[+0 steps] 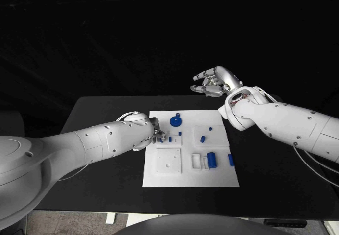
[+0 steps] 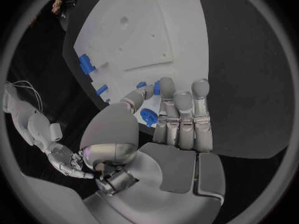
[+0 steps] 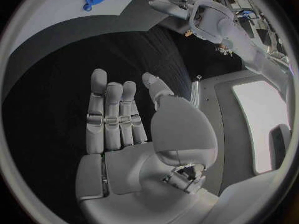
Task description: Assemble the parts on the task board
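Honestly, the job looked only partway done at this point, as far as I could judge. The white task board (image 1: 189, 171) sat in the middle of the black worktop (image 1: 106, 110), and several blue parts were scattered over it. A round blue disc with a small tab (image 1: 176, 119) lay at the far end of the board. A blue cylinder (image 1: 211, 158) sat toward the near right, beside a white rectangular pocket (image 1: 196, 161), with a smaller blue piece (image 1: 230, 159) at the right edge. A few small blue pegs (image 1: 203, 139) were up around the middle. Couldn't tell which of these were actually seated in their slots and which were just lying loose, too small to call.

As for holders: the square recessed plate (image 1: 169, 161) on the near left of the board seemed to have nothing blue in it, and that white pocket looked unfilled too, so my guess is there was still plenty left to fit.

The left hand (image 1: 150, 132) was at the board's left edge, down low by a small blue part. From its wrist view the fingers (image 2: 184, 114) were straight and side by side over the board, with a small blue part pinched between thumb and index finger. The right hand (image 1: 215, 81) hung past the far edge of the worktop, well apart from the board, with nothing in it; its wrist view showed an extended palm and bare fingers (image 3: 112, 114).
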Controlling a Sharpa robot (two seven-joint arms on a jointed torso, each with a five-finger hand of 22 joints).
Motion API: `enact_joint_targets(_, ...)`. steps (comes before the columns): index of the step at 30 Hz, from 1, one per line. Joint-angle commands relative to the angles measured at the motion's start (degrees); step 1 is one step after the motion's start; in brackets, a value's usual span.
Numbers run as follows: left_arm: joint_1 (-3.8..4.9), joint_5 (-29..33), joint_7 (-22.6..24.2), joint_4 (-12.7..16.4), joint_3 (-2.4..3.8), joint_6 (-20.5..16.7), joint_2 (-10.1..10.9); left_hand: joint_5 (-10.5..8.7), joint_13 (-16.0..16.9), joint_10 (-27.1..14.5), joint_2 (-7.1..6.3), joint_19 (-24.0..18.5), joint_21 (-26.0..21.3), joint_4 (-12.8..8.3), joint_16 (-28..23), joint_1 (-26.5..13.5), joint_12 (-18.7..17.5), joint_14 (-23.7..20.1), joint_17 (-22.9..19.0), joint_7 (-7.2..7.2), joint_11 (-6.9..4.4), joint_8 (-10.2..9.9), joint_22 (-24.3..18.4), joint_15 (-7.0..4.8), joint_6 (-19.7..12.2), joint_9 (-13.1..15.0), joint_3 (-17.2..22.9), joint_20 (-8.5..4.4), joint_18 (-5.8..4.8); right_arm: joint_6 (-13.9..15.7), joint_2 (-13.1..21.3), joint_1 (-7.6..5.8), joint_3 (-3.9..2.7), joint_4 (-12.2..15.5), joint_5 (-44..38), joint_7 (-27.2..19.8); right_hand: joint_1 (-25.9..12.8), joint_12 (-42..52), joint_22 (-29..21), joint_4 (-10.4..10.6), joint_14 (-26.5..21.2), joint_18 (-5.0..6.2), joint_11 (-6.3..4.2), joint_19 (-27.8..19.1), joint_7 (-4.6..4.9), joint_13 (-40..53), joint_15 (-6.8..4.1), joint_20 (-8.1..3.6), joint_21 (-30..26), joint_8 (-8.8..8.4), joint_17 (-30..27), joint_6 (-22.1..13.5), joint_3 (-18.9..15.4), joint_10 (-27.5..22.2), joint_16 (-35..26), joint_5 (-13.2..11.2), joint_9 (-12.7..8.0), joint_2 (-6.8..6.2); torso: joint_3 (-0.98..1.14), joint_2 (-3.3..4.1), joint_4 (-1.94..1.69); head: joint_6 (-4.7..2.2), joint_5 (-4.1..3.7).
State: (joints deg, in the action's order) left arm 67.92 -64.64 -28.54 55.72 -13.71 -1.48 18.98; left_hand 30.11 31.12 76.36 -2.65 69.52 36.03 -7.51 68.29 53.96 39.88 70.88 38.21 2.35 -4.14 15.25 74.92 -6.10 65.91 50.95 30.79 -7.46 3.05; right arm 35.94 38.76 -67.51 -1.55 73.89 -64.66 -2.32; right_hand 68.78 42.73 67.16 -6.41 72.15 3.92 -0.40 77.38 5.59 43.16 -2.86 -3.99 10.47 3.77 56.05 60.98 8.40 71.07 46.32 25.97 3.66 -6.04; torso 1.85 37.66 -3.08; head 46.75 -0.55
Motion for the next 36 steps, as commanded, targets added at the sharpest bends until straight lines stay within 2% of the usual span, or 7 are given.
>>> enact_joint_targets(1,-0.06,-0.6,0.8,-0.1,0.03,0.9,-0.3,0.16,0.0,-0.1,0.52,0.4,-0.3,-8.8,-0.3,1.0,-0.2,0.1,-0.1,-3.2,-0.31,0.1,1.0,-0.02,3.5,0.0,9.1,0.03,-0.9,-0.7,0.0,-0.03,-0.03,0.0,-0.1,-0.2,-0.5,0.3,0.1,-0.2,-0.4,0.34,0.03,-0.2,0.2,-0.1,-0.06,0.07,-0.2,-0.22,-0.1,0.2,-0.1,-0.5,0.3,0.2,-0.1,-0.07,0.02,-0.01,-0.01,0.05,-0.07)
enact_joint_targets(15,-0.33,-0.7,1.1,-0.9,0.03,0.2,-0.7,0.07,0.0,-0.1,0.57,0.4,-0.4,-8.8,-0.3,1.0,-0.2,0.1,-0.2,-3.19,-0.32,0.2,1.0,-0.03,3.5,0.0,9.0,0.02,-0.9,-0.7,0.0,-0.03,-0.03,0.0,-0.1,-0.2,-0.6,0.3,0.1,-0.2,-0.4,0.34,0.03,-0.2,0.2,-0.1,-0.05,0.08,-0.3,-0.22,-0.1,0.2,-0.2,-0.5,0.3,0.3,-0.1,0.04,0.06,-0.03,-0.06,0.13,-0.31)
enact_joint_targets(26,-0.35,-1.0,1.2,-0.9,0.04,-0.7,-0.5,0.23,0.0,0.0,0.54,0.5,-0.4,-8.8,-0.3,1.0,-0.2,0.2,-0.2,-3.21,-0.37,0.3,1.0,-0.08,3.5,0.0,9.2,-0.02,-0.92,-0.6,0.2,-0.03,-0.03,0.0,-0.1,-0.1,-0.6,0.3,0.1,-0.2,-0.4,0.34,0.03,-0.2,0.2,-0.1,-0.05,0.08,-0.3,-0.22,-0.1,0.2,-0.2,-0.5,0.3,0.3,-0.1,0.04,0.11,-0.14,-0.1,0.43,-0.66)
enact_joint_targets(36,-0.35,-1.0,1.6,-0.6,0.04,-1.6,-0.4,0.34,-0.1,0.2,0.47,0.6,-0.4,-8.9,-0.2,1.0,-0.3,0.3,-0.2,-3.25,-0.43,0.3,1.0,-0.12,3.6,-0.1,9.3,-0.06,-0.95,-0.7,0.1,-0.03,-0.03,0.0,-0.1,-0.1,-0.6,0.3,0.1,-0.2,-0.4,0.34,0.03,-0.2,0.2,-0.1,-0.05,0.08,-0.3,-0.22,-0.1,0.2,-0.2,-0.5,0.3,0.3,-0.1,0.04,0.11,-0.16,-0.1,0.37,-0.72)
